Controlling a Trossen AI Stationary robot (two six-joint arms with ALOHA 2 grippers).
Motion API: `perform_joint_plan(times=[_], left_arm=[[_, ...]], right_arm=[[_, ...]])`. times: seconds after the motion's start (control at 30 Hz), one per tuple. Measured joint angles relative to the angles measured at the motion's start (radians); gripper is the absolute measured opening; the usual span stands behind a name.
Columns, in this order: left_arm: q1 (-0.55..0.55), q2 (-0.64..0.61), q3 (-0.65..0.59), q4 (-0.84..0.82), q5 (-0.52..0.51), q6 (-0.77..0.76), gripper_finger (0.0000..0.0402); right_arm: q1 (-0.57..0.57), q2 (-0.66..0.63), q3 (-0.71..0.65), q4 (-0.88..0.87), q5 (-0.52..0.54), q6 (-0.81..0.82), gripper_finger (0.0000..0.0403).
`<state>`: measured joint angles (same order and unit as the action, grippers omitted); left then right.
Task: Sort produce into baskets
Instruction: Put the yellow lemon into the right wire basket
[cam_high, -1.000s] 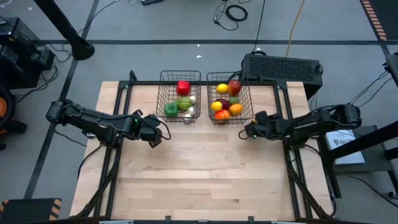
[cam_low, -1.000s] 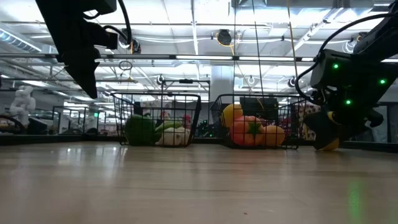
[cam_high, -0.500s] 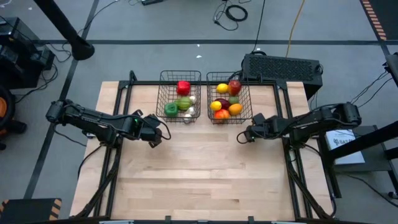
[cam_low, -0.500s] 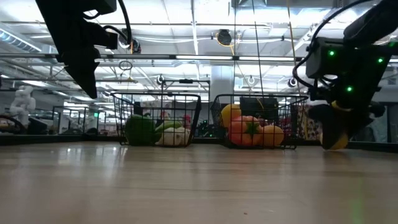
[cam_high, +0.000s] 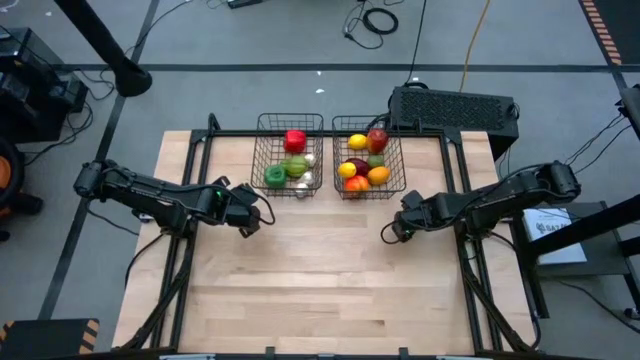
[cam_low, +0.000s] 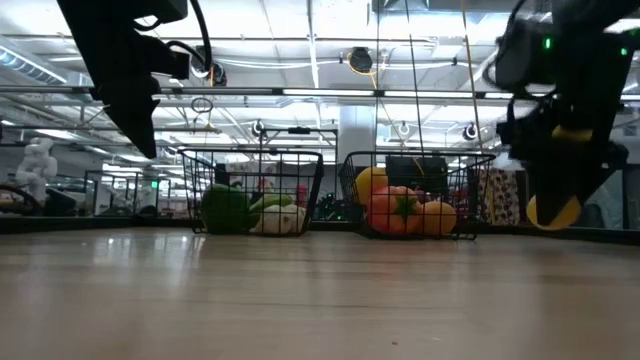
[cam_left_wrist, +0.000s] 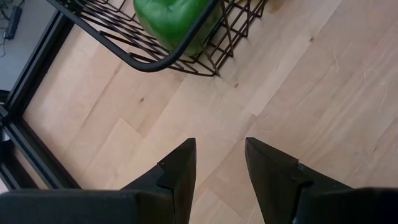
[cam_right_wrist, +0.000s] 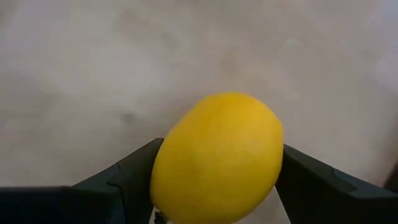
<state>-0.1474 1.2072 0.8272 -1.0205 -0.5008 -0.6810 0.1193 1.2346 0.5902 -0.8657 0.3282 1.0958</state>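
Two dark wire baskets stand at the table's far middle. The left basket (cam_high: 290, 155) holds a red pepper, green pieces and whitish bulbs. The right basket (cam_high: 368, 158) holds lemons, a red apple and orange pieces. My right gripper (cam_high: 390, 232) is shut on a yellow lemon (cam_right_wrist: 217, 158), near of the right basket. The lemon also shows in the low view (cam_low: 553, 210). My left gripper (cam_left_wrist: 217, 149) is open and empty over bare table, just near of the left basket's corner, where a green pepper (cam_left_wrist: 174, 22) lies. My right gripper pinches the lemon between its two fingers (cam_right_wrist: 130, 177), one on each of its opposite sides (cam_right_wrist: 165, 168). The fingers point down at the table. The lemon is lifted clear of the table, hanging at the fingers' ends in the low view.
A black box (cam_high: 455, 108) stands behind the right basket at the table's far right. Bare wooden table (cam_high: 320, 290) stretches from the baskets to the near edge. Black frame rails (cam_high: 190, 170) run along both table sides.
My right gripper has moved toward the table's near edge and up, away from the right basket. It has kept its hold on the lemon, which has risen from just above the table to well clear of it.
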Motion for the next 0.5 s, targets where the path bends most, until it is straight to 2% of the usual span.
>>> perform_joint_plan(times=[0.13, 0.27, 0.37, 0.5], left_arm=[[0.0, 0.0, 0.0, 0.005, 0.0, 0.0, 0.0146], [0.0, 0.0, 0.0, 0.025, 0.0, 0.008, 0.0146], [0.0, 0.0, 0.0, 0.039, 0.002, 0.008, 0.0146], [0.0, 0.0, 0.0, 0.053, 0.004, 0.014, 0.0146]], right_arm=[[0.064, 0.0, 0.068, 0.0, -0.076, -0.01, 0.0272], [0.135, 0.0, 0.147, 0.026, -0.084, -0.041, 0.0272], [0.17, 0.0, 0.212, 0.097, -0.003, -0.105, 0.0272], [0.176, 0.0, 0.297, 0.233, 0.159, -0.291, 0.0272]])
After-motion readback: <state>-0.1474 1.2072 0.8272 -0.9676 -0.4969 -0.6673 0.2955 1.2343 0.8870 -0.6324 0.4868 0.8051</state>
